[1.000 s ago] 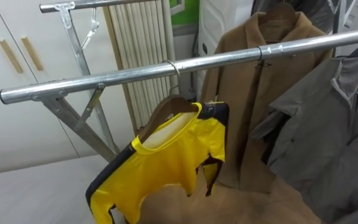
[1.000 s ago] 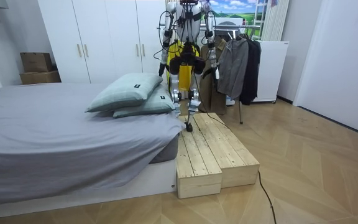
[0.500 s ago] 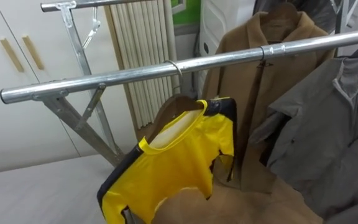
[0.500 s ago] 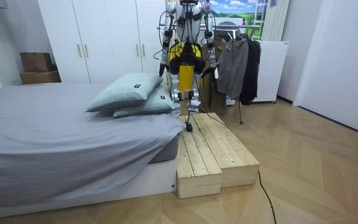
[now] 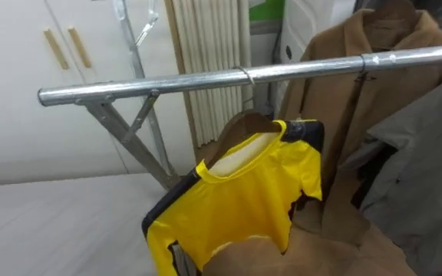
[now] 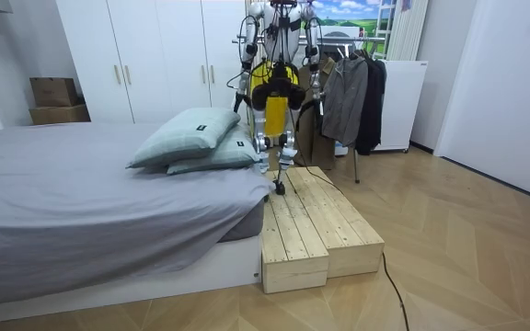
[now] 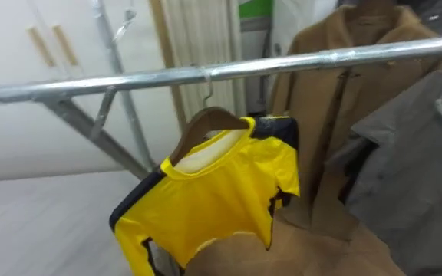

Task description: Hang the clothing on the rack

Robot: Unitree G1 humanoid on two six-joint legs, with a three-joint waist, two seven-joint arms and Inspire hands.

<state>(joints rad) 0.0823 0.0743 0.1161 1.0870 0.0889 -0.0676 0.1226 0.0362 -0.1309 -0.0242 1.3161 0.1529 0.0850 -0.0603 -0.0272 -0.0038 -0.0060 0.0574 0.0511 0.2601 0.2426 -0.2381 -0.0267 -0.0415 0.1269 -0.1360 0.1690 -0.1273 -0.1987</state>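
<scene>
A yellow shirt with black trim hangs on a wooden hanger, tilted down to the left. The hanger's wire hook sits over the steel rail of a clothes rack, and nothing holds the shirt. In the room view I stand on a wooden platform, facing the rack, with the shirt in front of my body. My left hand and right hand hang at my sides there, too small to read.
A brown coat and a grey jacket hang on the same rail, right of the shirt. A slanted brace props the rail's left end. White wardrobe doors stand behind. A bed lies beside the platform.
The whole eye view has shifted, so the rail and clothes sit further right. The shirt stays hooked on the rail. In the room view my arms have stayed at about the same height.
</scene>
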